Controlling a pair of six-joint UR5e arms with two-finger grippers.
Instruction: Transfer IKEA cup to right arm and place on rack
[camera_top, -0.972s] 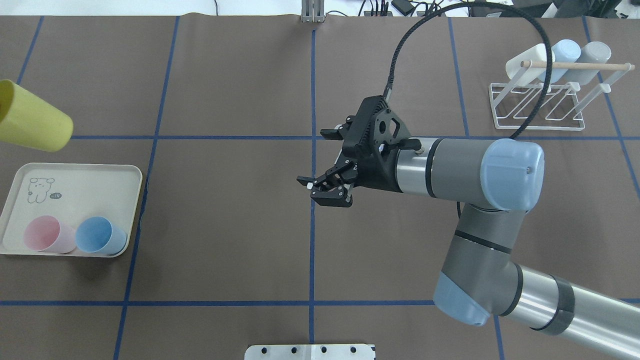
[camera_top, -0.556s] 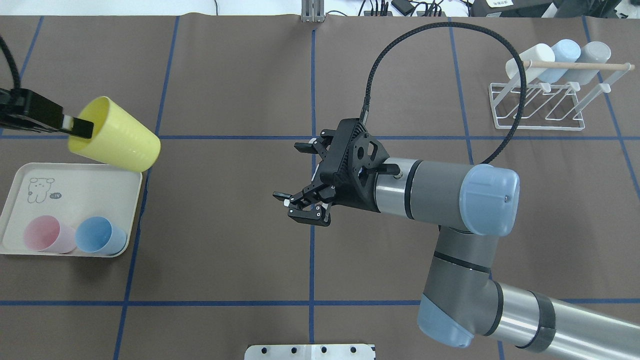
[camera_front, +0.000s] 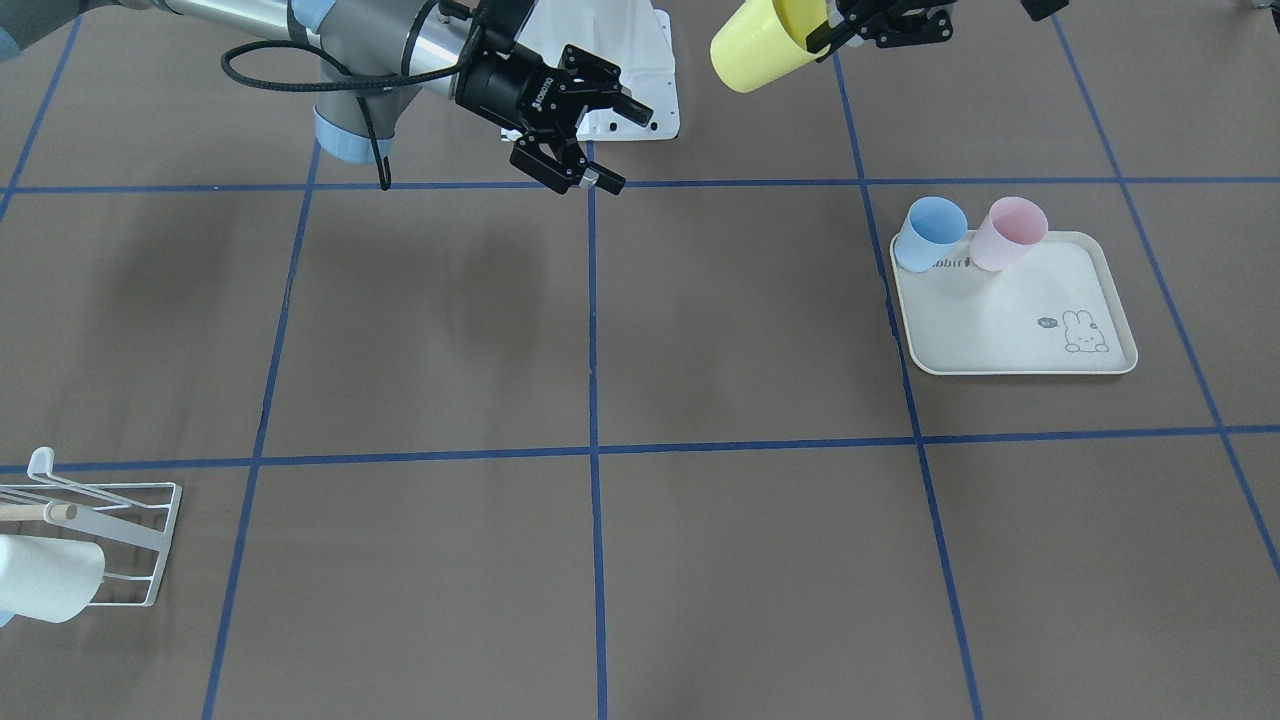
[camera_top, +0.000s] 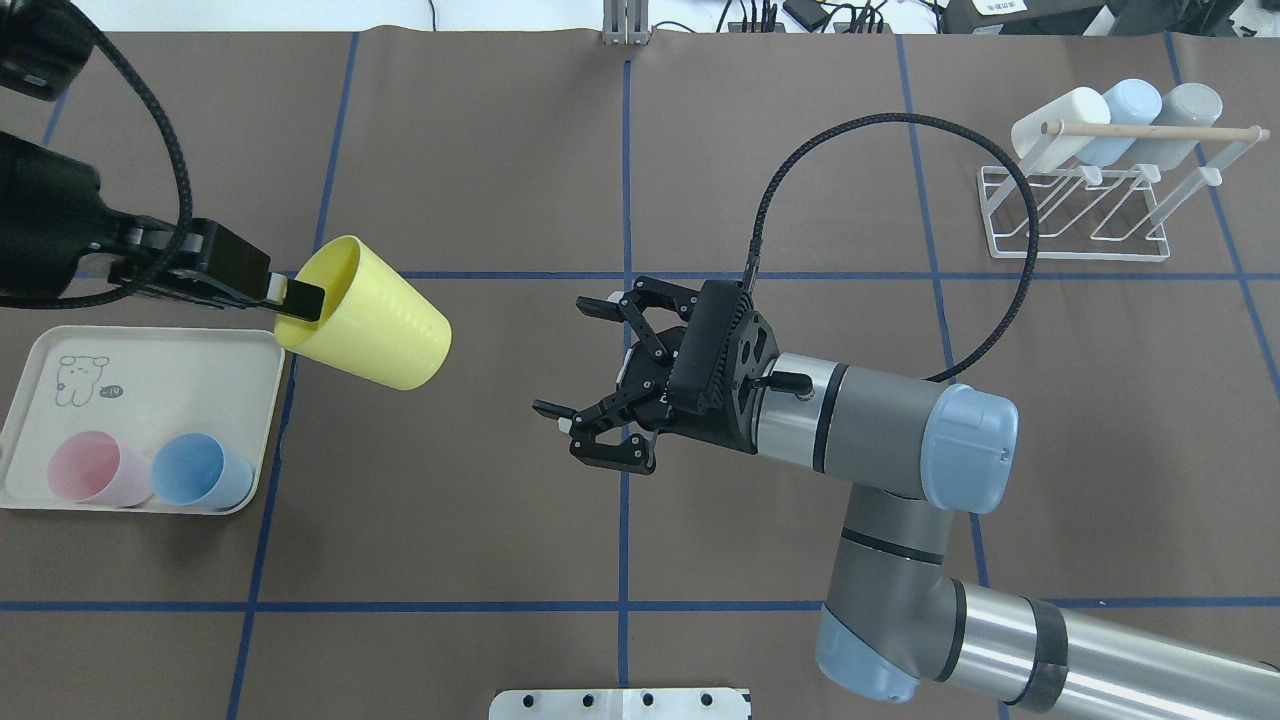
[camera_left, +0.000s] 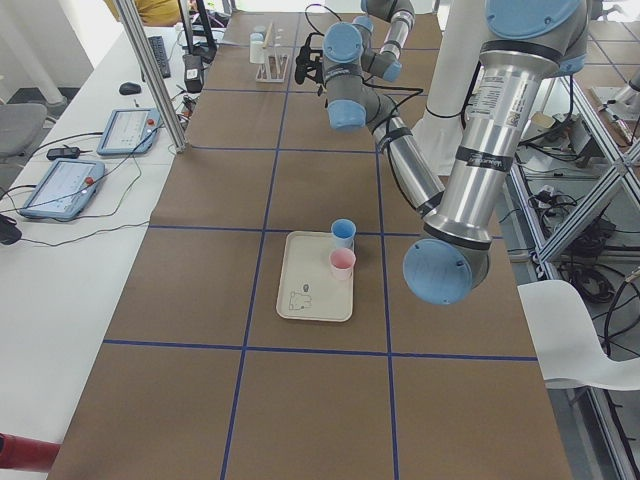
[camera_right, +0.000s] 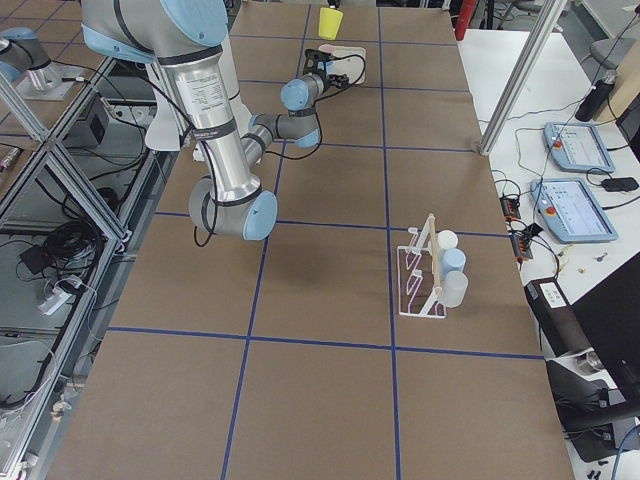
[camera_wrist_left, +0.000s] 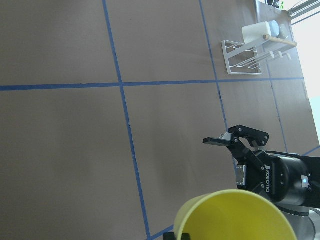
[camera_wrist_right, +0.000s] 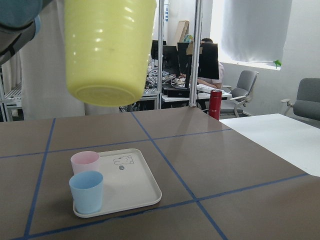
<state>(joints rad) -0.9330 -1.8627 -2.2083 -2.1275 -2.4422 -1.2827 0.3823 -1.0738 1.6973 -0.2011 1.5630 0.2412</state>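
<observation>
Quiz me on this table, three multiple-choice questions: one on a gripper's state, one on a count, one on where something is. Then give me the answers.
1. The right gripper is:
A. open
B. shut on a cup
C. out of view

2. How many cups stand on the tray?
A. one
B. two
C. three

3. The yellow cup is:
A. on the tray
B. in the right gripper
C. in the left gripper

Answers:
1 A: its jaws are spread with nothing between them.
2 B: a pink cup and a blue cup.
3 C: it is pinched at the rim, off the table.
</observation>
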